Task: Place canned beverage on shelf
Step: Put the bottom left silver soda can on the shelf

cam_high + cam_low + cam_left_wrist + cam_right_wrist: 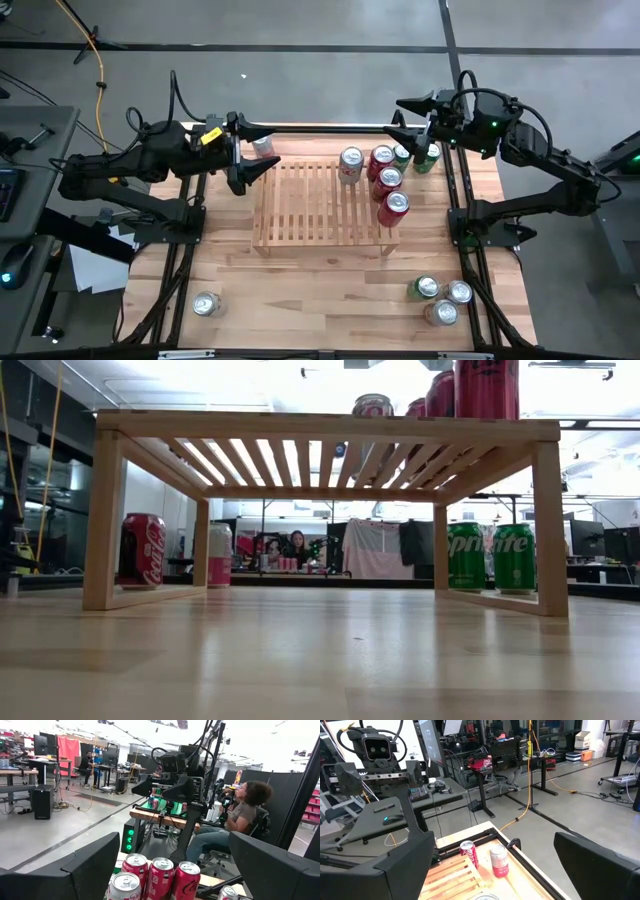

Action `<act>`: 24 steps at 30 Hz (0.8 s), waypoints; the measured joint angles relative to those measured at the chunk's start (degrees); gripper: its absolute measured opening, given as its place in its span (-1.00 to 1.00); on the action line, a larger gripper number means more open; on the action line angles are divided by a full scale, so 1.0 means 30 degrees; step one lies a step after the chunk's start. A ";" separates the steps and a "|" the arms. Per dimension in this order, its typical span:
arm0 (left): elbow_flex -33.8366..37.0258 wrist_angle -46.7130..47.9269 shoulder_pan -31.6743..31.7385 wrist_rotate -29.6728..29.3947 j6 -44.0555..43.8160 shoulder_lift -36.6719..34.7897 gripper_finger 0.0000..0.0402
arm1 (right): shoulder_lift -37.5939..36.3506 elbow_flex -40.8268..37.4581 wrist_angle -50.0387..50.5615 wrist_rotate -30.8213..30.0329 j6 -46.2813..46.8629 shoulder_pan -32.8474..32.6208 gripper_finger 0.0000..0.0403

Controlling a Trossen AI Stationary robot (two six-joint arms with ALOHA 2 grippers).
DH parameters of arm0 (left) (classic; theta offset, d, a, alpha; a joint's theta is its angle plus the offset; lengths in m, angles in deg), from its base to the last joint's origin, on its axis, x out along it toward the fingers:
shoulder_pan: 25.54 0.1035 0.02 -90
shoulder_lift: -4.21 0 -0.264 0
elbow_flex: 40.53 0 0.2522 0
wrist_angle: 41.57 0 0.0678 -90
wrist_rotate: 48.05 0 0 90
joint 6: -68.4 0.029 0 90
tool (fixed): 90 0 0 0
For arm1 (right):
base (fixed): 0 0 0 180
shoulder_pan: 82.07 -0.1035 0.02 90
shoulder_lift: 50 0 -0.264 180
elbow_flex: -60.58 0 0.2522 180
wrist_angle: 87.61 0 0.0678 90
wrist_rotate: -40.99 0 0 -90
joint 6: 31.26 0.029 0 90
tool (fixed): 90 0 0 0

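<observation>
Loose cans lie closest to the high camera along the near edge of the light wooden tabletop [320,290]: a single silver-topped can [206,304] toward the near left corner, and a cluster of three cans [438,299] toward the near right corner, one of them green. Further back, in the middle of the tabletop, stands the shelf [300,205], a low rack of pale wooden slats on short legs. Four red-and-silver cans [375,180] already stand on its right end, so the job looks partly done; most of the slats to the left are bare.

Several cans have yet to go up. Two green cans [490,557] stand on the tabletop beyond the shelf's right end, near the far right corner, and a red can [143,549] with a pink-and-white can [219,554] stand off its far left corner. The near-edge cans are also unplaced.

The left gripper [250,160] hovers over the shelf's far left corner with its jaws spread and nothing between them. The right gripper [415,120] hangs above the far right corner of the tabletop, likewise wide and empty. Neither is yet on a can, so a pick appears to be the next step.

Readable writing: "Sprite" on both green cans and the Coca-Cola script on the red one. The labels on the shelved cans can be partly made out.
</observation>
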 joint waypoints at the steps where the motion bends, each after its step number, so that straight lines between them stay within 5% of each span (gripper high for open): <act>1: 0.0000 0.0000 0.0000 0.0000 0.0000 0.0000 0.82 | 0.0000 0.0002 0.0000 0.0000 0.0000 0.0000 0.97; 24: 0.0021 0.4592 -0.0007 0.2798 -0.1554 -0.1980 0.82 | 0.0000 0.0007 0.0798 -0.0007 0.2083 0.0000 0.97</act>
